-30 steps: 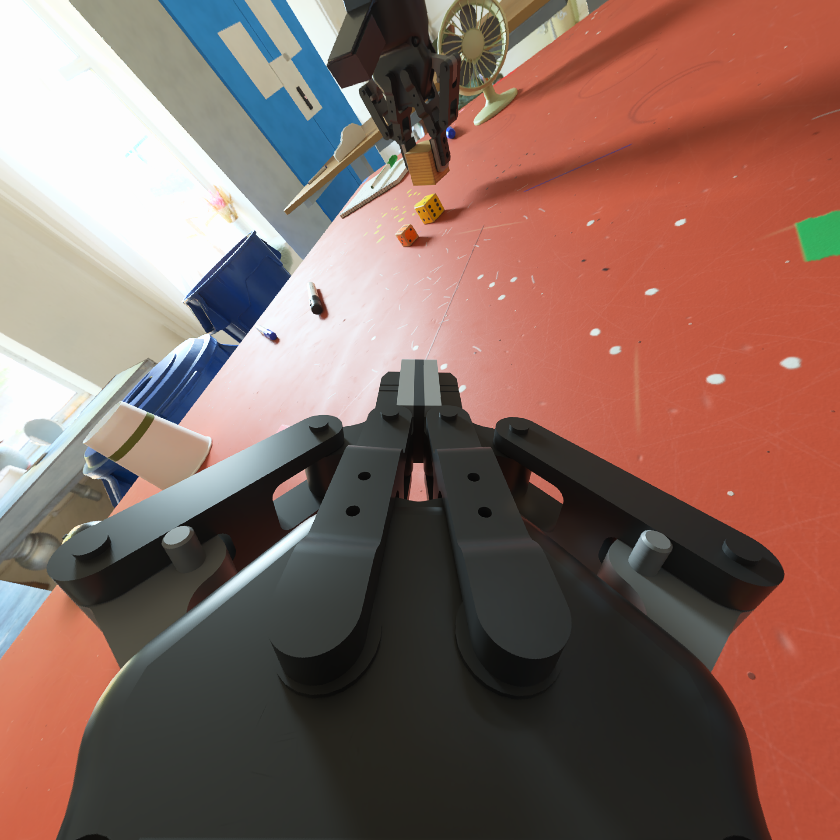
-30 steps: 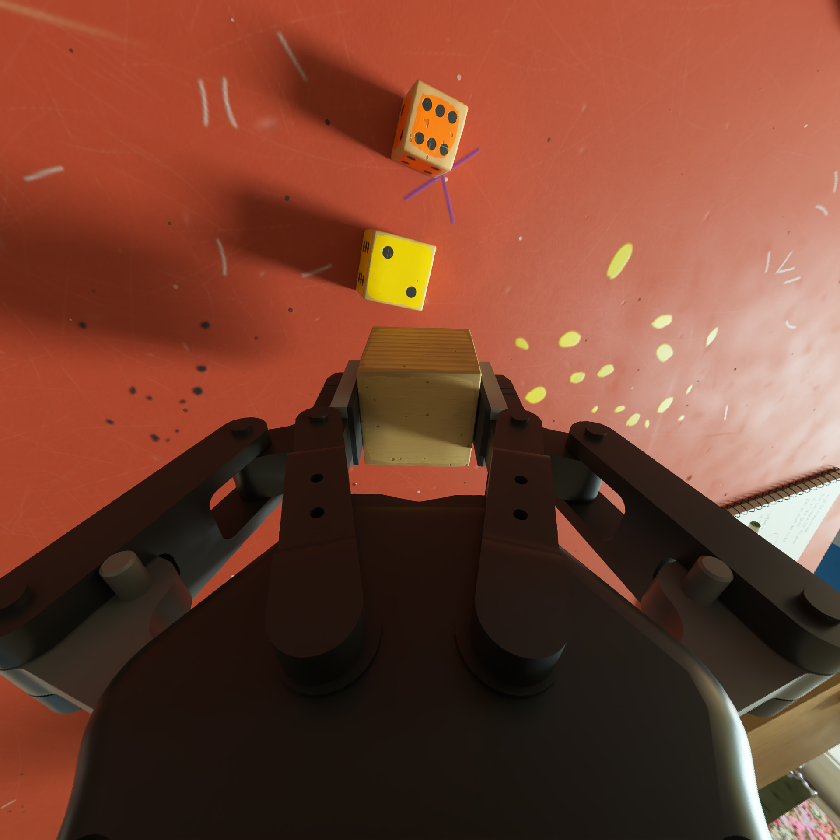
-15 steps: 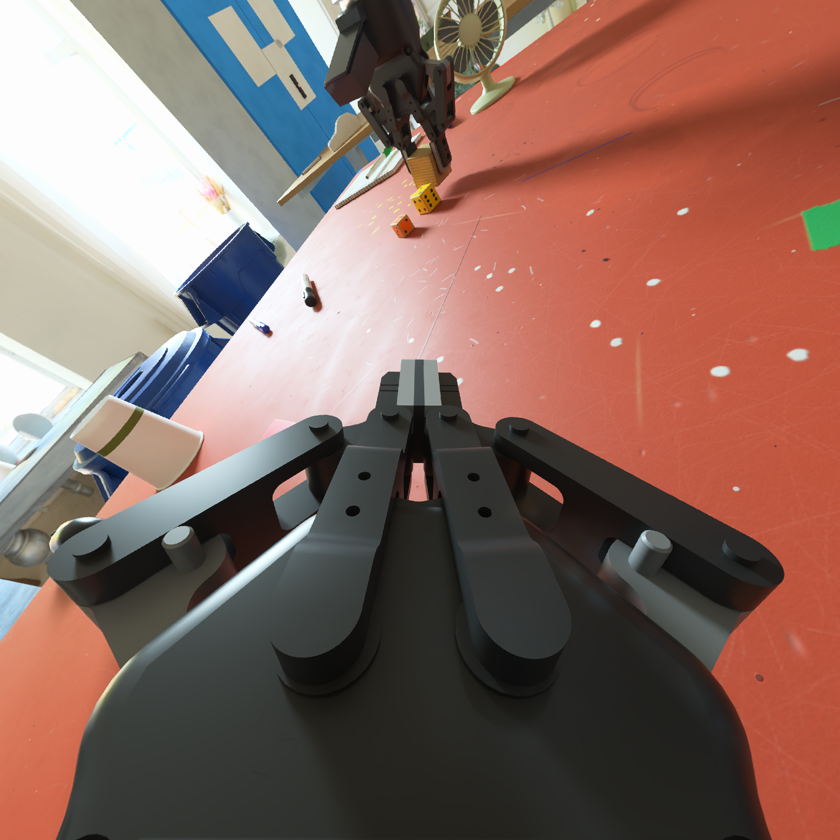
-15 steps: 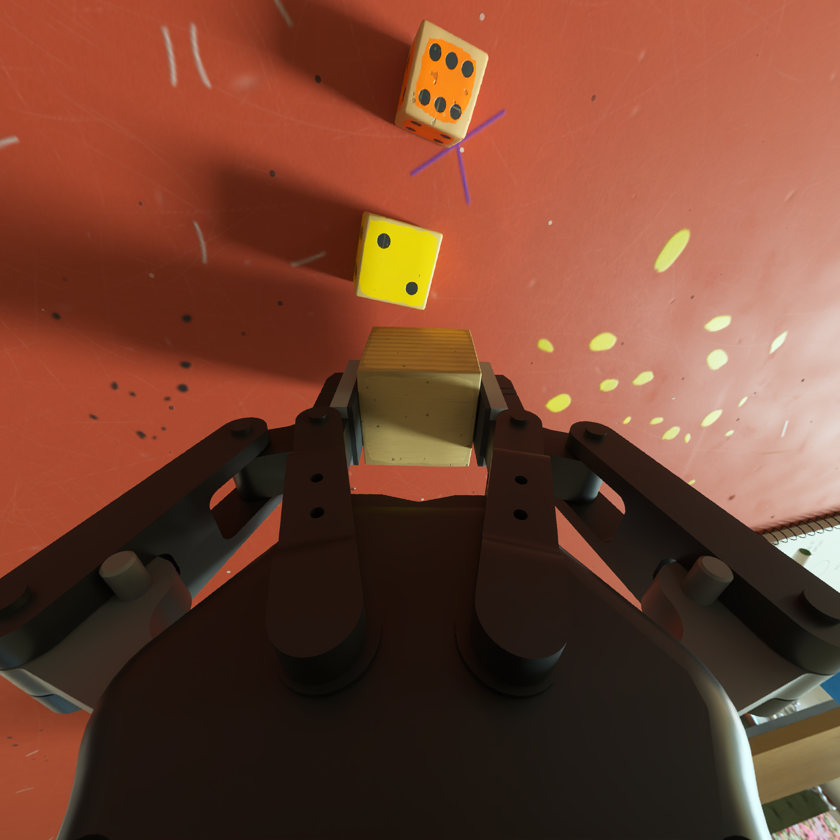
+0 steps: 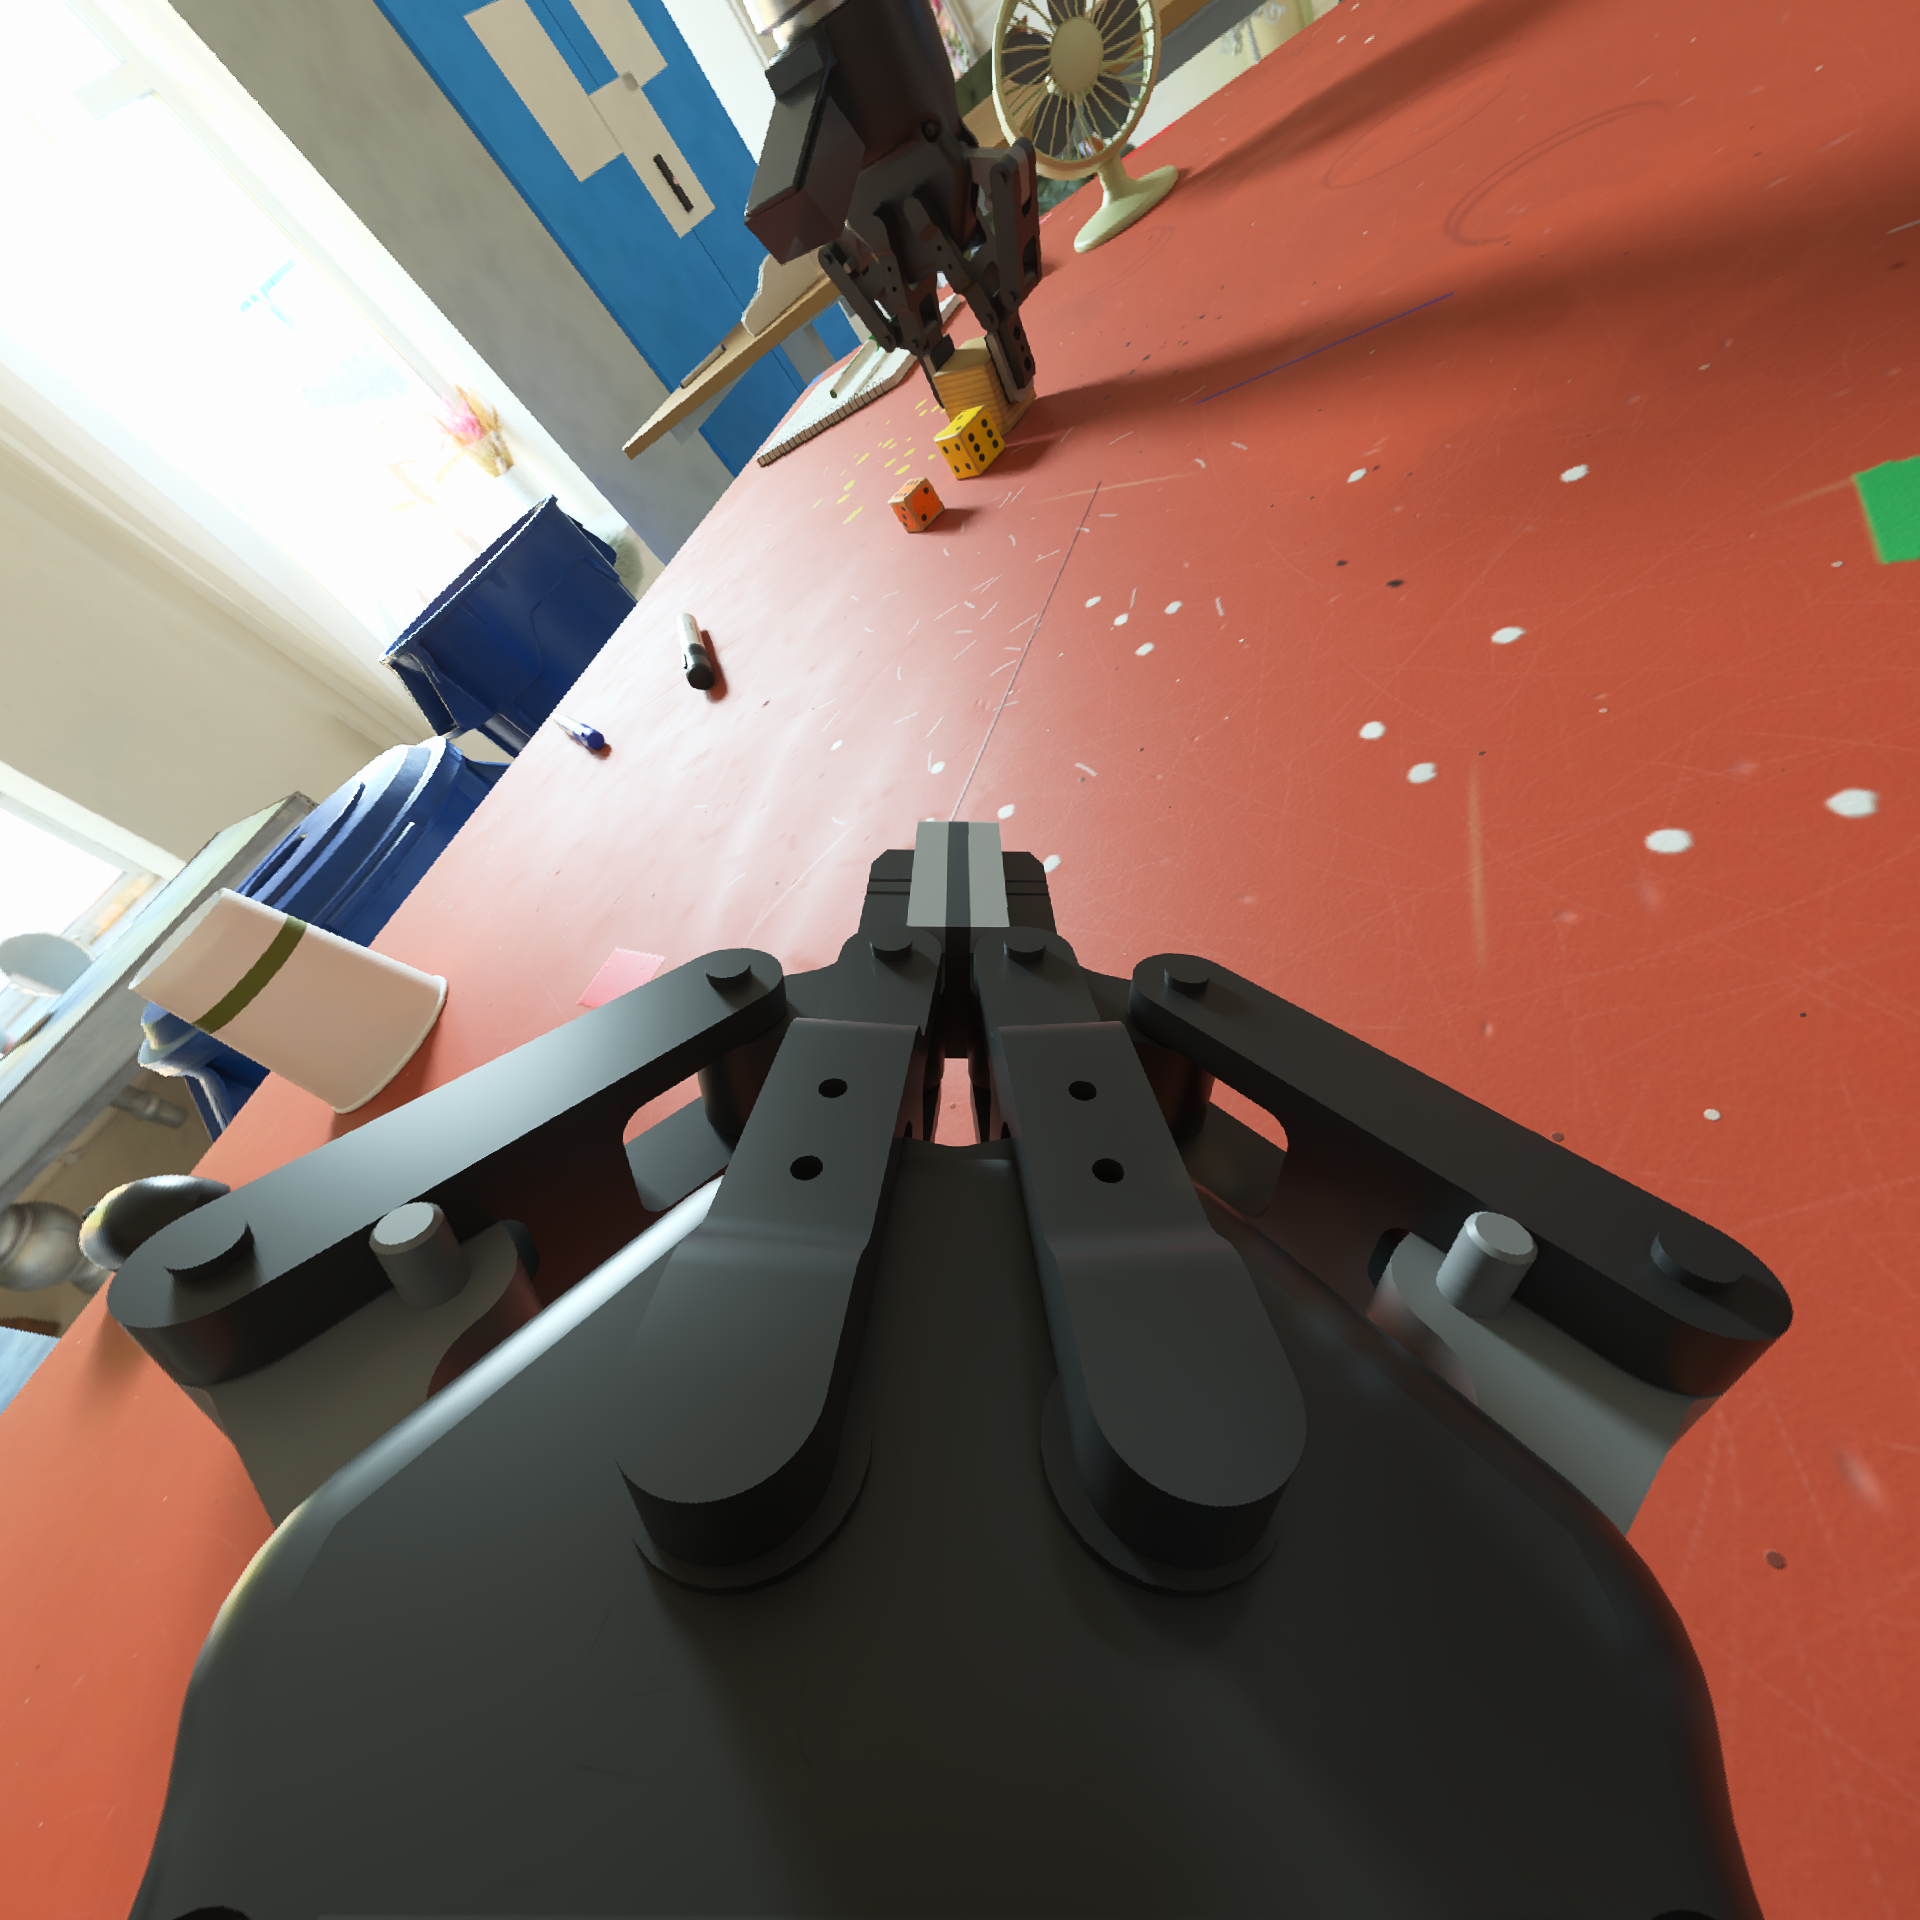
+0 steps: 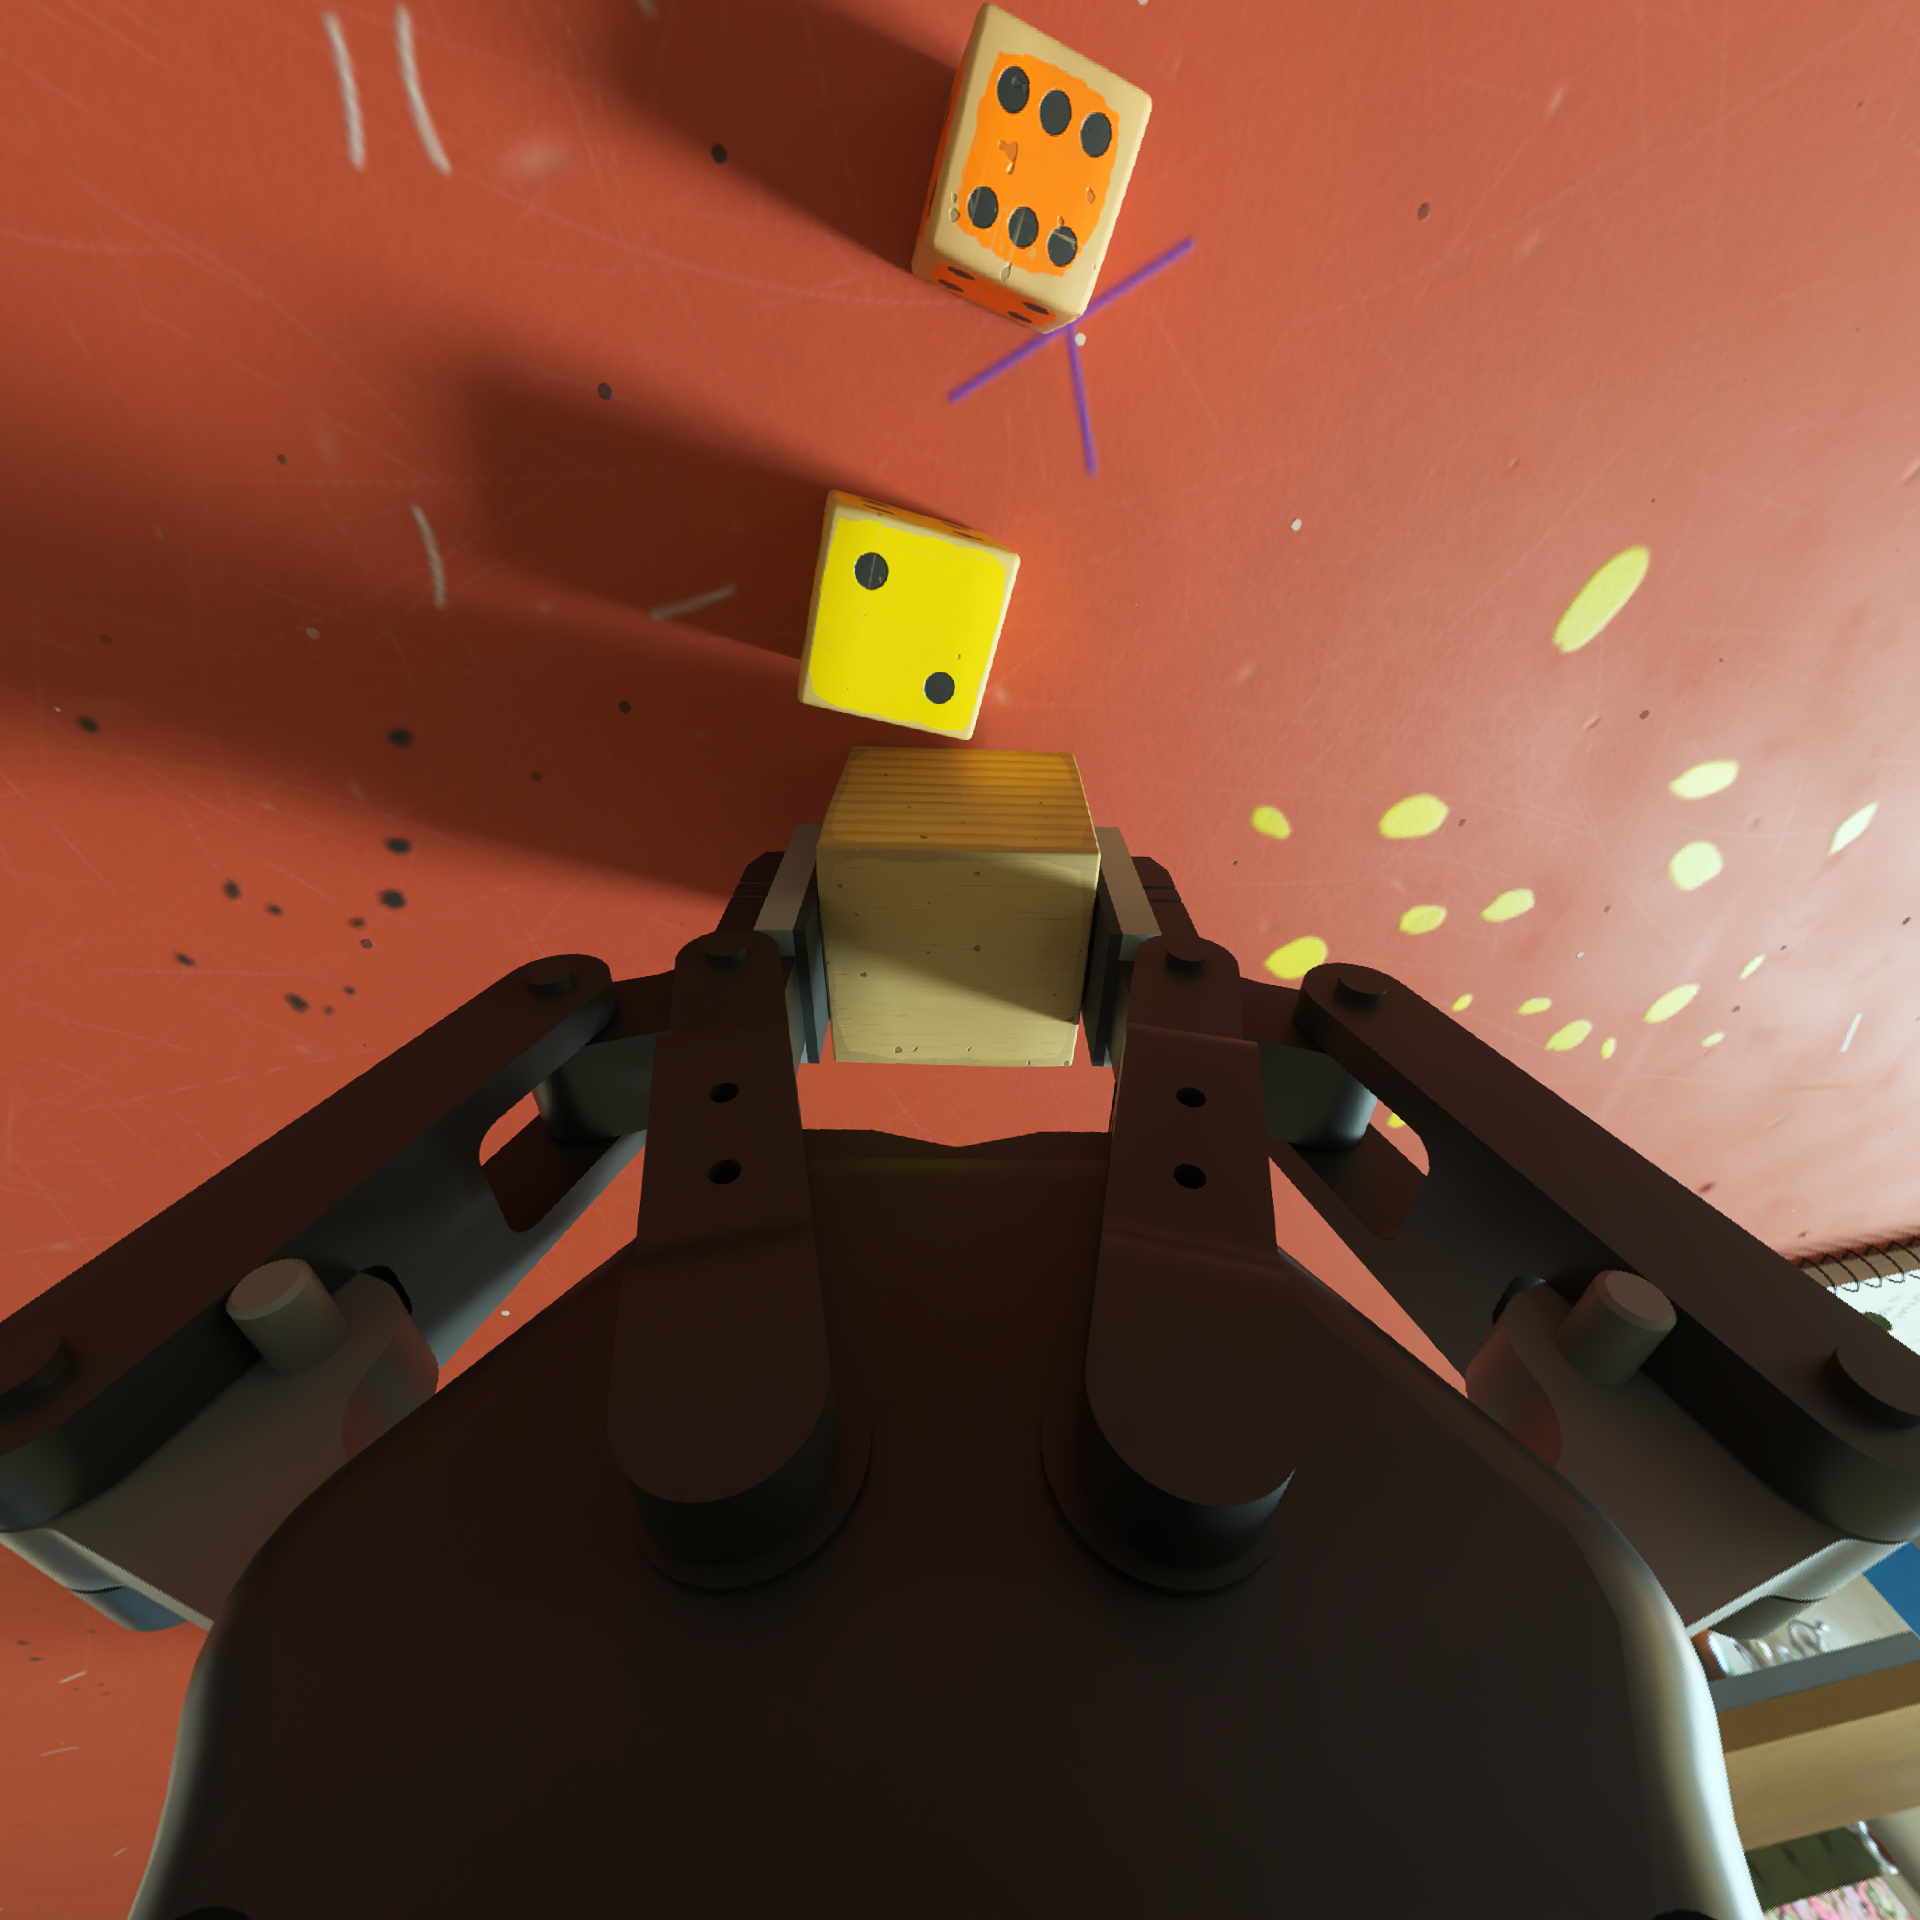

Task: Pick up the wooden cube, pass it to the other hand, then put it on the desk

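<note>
Yellow die lies near orange die.

Daylight floods in from the overexposed windows at the left of the left wrist view, washing out detail there and casting long dark shadows across the red desk. In the right wrist view the right claw body sits in deep shade. Both views are sharp but stretched at the edges.

No words or numbers can be read here. The yellow die shows two black dots on top. The orange die shows six. The notebook page is too small to read.
</note>
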`<state>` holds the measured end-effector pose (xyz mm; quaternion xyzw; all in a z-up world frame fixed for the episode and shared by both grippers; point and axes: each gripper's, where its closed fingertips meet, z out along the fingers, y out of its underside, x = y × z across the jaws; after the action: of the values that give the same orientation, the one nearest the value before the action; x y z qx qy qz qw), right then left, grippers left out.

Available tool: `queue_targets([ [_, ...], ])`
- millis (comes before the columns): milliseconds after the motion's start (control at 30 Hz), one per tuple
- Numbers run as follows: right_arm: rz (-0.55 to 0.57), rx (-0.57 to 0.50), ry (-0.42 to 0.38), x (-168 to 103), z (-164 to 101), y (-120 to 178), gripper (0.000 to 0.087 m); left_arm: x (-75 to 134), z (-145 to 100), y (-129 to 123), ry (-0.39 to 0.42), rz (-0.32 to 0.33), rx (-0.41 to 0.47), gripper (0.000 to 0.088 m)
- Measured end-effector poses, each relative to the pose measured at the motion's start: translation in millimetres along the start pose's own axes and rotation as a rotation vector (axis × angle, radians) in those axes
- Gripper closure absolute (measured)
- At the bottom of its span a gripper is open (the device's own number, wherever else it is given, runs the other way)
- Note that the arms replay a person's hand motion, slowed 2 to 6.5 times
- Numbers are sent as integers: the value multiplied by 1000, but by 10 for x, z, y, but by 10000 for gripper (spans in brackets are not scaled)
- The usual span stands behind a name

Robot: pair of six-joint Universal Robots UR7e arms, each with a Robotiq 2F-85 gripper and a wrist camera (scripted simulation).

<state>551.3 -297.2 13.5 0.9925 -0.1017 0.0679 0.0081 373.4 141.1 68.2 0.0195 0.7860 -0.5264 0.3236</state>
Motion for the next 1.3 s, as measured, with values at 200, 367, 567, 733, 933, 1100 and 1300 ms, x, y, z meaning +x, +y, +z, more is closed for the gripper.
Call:
queue_targets([
  [200, -9, -6, -15, -7, 18, -14, 493, 2, 15, 23, 4, -3, -2, 877],
  [367, -5, -17, -24, -8, 19, -17, 492, 9, 23, 40, 8, -1, -7, 877],
  [567, 4, -32, -17, 6, 15, -30, 491, 18, 21, 47, 14, 3, -13, 877],
  [733, 18, -24, -9, 25, -18, -48, 241, 32, 11, 51, 25, -3, -16, 862],
  [933, 44, 18, -12, 22, -102, -103, 113, 47, -15, 55, 42, -20, -20, 851],
  [1100, 66, 46, 7, 29, -205, -132, 80, 81, -43, 54, 73, -55, -24, 844],
  [1300, 79, 92, 51, 17, -372, -209, 76, 128, -82, 50, 117, -97, -28, 823],
])
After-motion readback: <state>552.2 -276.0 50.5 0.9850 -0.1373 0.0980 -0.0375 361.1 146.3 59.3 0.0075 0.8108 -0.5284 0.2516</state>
